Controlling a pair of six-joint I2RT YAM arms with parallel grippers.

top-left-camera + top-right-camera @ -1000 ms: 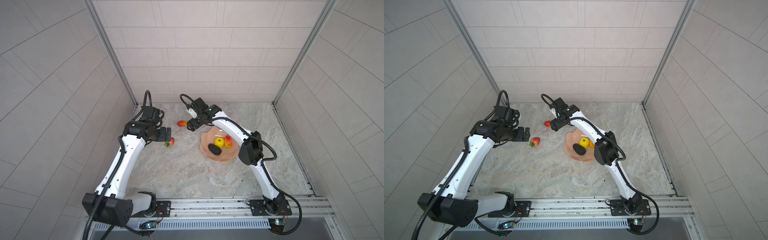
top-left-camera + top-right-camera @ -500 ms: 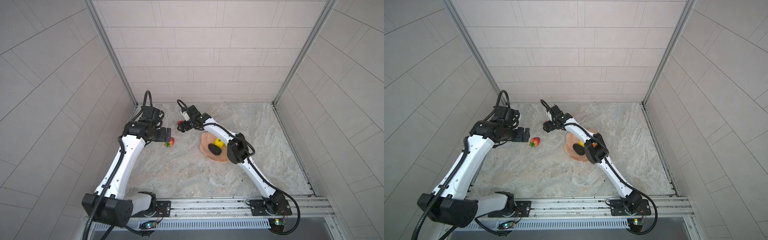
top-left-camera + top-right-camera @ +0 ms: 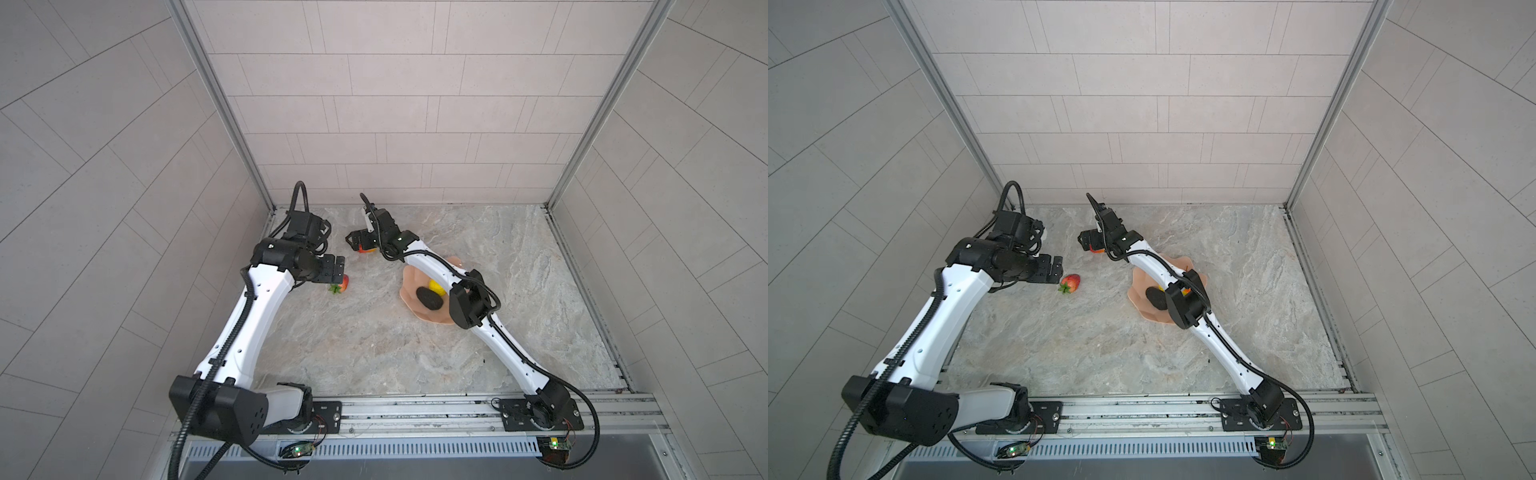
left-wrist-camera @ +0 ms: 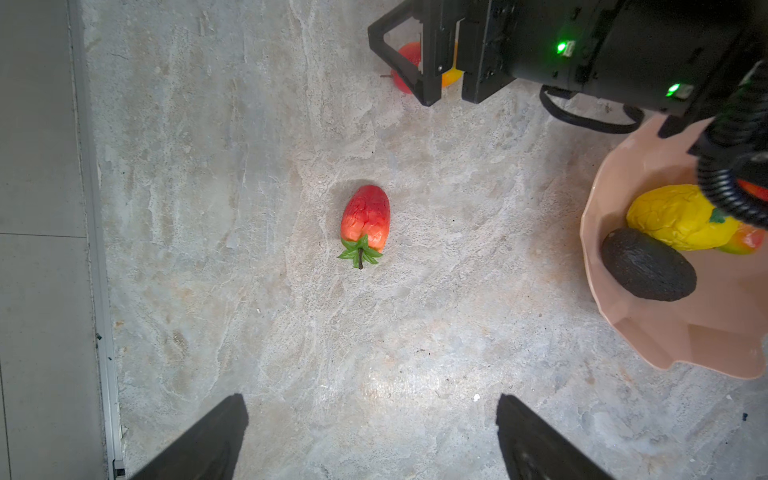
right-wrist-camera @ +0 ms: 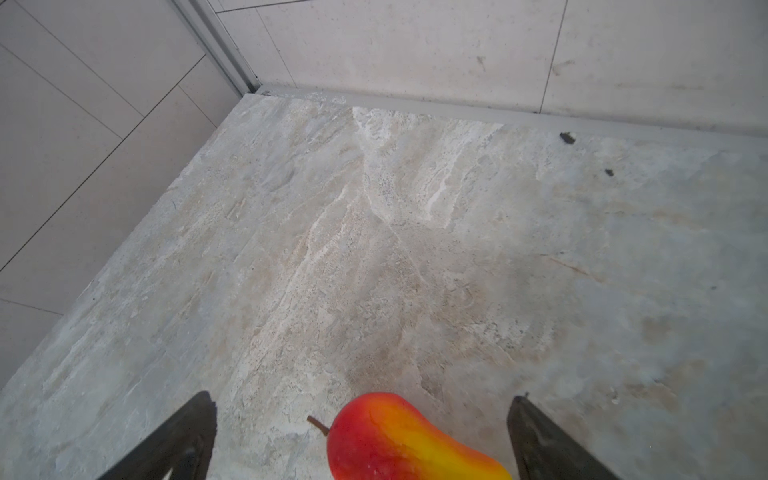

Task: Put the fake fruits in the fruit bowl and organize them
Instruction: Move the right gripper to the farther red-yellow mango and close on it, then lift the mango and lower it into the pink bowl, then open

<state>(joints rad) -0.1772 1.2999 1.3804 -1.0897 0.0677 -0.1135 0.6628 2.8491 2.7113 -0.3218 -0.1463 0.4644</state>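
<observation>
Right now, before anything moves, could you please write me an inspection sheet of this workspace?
Surface: stone-look tabletop, no spill seen.
Job's things: fruit bowl holds the avocado, the yellow citrus and a partly hidden mango; the strawberry and the second mango lie on the tabletop outside it.
Clutter: two small dark specks near the back wall.
Grippers: left gripper open, strawberry ahead of its jaws, apart; right gripper open, jaws either side of the second mango, not touching.
Cables: right arm's black cable passes over the bowl.
Surroundings: tiled walls; metal rail in front.
</observation>
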